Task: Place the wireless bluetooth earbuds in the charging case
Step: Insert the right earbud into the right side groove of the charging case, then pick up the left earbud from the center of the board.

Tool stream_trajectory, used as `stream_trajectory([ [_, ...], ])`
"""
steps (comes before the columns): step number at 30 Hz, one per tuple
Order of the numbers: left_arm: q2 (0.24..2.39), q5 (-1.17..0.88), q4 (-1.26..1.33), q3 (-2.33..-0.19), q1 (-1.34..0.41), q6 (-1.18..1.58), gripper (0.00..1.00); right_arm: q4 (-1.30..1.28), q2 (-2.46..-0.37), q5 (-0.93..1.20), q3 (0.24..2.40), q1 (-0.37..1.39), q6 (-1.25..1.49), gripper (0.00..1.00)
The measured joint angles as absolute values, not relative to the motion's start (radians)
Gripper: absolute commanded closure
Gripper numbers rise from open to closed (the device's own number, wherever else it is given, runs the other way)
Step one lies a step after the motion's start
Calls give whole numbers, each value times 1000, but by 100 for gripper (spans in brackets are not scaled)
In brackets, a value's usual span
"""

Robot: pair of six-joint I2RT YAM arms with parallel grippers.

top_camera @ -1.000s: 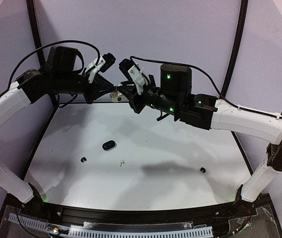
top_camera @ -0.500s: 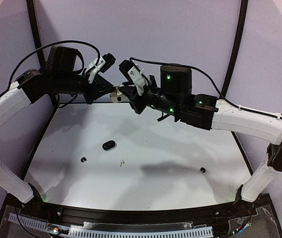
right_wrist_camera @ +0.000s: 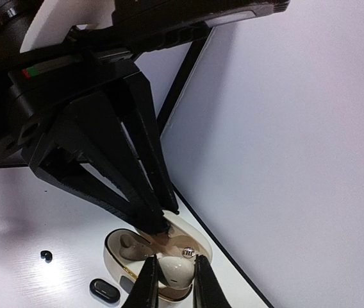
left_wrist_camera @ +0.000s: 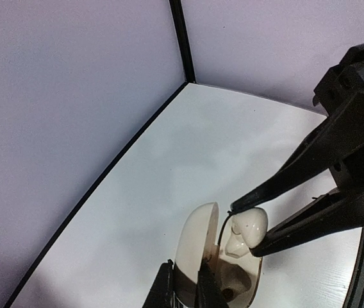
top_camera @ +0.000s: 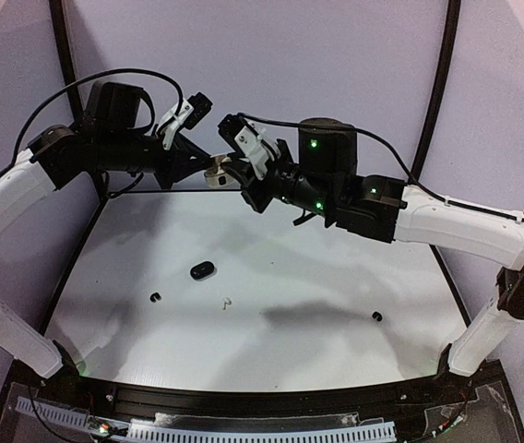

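Note:
Both arms meet high above the table's far edge. My left gripper [left_wrist_camera: 183, 283] is shut on the lid of an open cream charging case [left_wrist_camera: 198, 240], also seen from above [top_camera: 214, 175]. My right gripper [right_wrist_camera: 172, 274] is shut on a white earbud [right_wrist_camera: 177, 271] and holds it at the case's open cavity [right_wrist_camera: 127, 247]; the left wrist view shows this earbud [left_wrist_camera: 251, 224] against the case's inner tray. On the table lie a white earbud [top_camera: 228, 302] and two black earbuds [top_camera: 156, 297] [top_camera: 376, 317].
A small black charging case [top_camera: 202, 270], lid shut, lies on the white table [top_camera: 317, 268] left of centre. Lilac walls and black frame posts [top_camera: 439, 83] close in the back and sides. Cables loop above both wrists.
The left gripper and the case have edged slightly upward, and the right gripper with its earbud has tilted slightly left and down. Both grips are unchanged.

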State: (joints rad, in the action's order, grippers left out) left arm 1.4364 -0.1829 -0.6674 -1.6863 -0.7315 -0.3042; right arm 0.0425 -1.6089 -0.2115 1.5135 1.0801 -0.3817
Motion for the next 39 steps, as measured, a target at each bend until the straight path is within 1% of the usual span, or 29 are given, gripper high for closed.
stream_trajectory([
  [1,1437,-183,-667,-1686,-731,-302,99,40,-1609,-213,1514,1080,-386,96],
  [4,1440,-185,-668,-1686,-731,-294,99,32,-1609,-216,1514,1081,-392,92],
  [8,1441,-186,-673,-1687,-731,-284,99,7,-1615,-221,1531,1082,-390,83],
  [11,1442,-185,-680,-1687,-729,-280,99,-12,-1627,-227,1551,1084,-388,81],
  [15,1442,-190,-682,-1688,-728,-278,99,-20,-1634,-228,1559,1084,-381,74],
  [17,1443,-198,-685,-1697,-731,-277,99,-23,-1641,-225,1560,1085,-381,72],
  [25,1446,-197,-691,-1699,-731,-274,99,-31,-1641,-224,1565,1085,-357,69],
  [28,1447,-197,-692,-1699,-731,-267,99,-31,-1641,-224,1565,1085,-346,63],
  [29,1447,-197,-692,-1699,-731,-265,99,-32,-1641,-223,1565,1085,-343,57],
  [31,1448,-197,-692,-1699,-731,-256,99,-33,-1639,-206,1565,1085,-329,50],
  [36,1449,-209,-692,-1699,-731,-242,99,-57,-1635,-157,1580,1085,-287,46],
  [39,1449,-220,-689,-1699,-731,-229,99,-71,-1635,-139,1592,1085,-259,37],
])
